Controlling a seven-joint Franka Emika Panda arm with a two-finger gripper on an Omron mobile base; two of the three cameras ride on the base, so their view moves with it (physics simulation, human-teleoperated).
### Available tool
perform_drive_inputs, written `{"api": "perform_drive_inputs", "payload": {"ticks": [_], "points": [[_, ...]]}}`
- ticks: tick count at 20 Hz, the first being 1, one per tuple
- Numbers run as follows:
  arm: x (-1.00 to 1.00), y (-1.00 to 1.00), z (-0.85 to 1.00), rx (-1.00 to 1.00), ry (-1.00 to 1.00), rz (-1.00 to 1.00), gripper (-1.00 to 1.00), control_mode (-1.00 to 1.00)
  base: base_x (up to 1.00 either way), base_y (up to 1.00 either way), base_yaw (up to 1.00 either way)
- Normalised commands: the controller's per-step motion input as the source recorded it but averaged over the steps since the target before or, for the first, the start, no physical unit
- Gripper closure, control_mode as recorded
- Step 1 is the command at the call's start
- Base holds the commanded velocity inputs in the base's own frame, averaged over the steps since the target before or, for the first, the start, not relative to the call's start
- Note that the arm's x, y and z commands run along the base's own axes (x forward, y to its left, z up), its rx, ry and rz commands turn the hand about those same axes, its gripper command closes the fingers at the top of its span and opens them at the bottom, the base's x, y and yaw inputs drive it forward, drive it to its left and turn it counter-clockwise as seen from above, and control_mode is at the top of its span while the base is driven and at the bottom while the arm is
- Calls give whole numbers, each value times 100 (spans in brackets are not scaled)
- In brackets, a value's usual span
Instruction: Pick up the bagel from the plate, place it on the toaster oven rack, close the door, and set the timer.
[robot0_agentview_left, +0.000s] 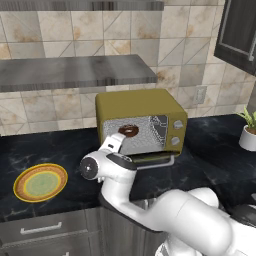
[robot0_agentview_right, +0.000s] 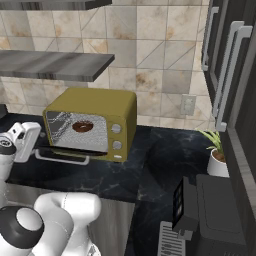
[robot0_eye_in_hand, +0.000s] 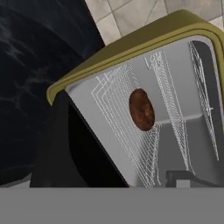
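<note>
Resting on the rack (robot0_eye_in_hand: 131, 131) inside the oven (robot0_agentview_left: 140, 107), the bagel (robot0_agentview_left: 129, 131) was placed; the plate (robot0_agentview_left: 40, 182) sat near the counter's front edge. The claw (robot0_agentview_left: 114, 144) stood apart, holding nothing. Next, I judged, came lifting the lowered door (robot0_agentview_right: 62, 152) by its handle.

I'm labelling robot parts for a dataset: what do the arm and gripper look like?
The arm is glossy white with rounded, bulbous links and dark grey joint caps and bands. The gripper is a boxy white hand; only a flat grey band shows at the bottom of the hand view.
</note>
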Motion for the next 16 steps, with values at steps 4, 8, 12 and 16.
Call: {"api": "perform_drive_inputs", "payload": {"ticks": [4, 8, 12, 16], "points": [[21, -19, 16, 0, 0, 0, -100, -100, 0, 0, 0], [18, -17, 19, 0, 0, 0, -100, -100, 0, 0, 0], [18, -15, 19, 0, 0, 0, -100, -100, 0, 0, 0], [18, -13, 20, 0, -2, 0, -100, -100, 0, 0, 0]]}}
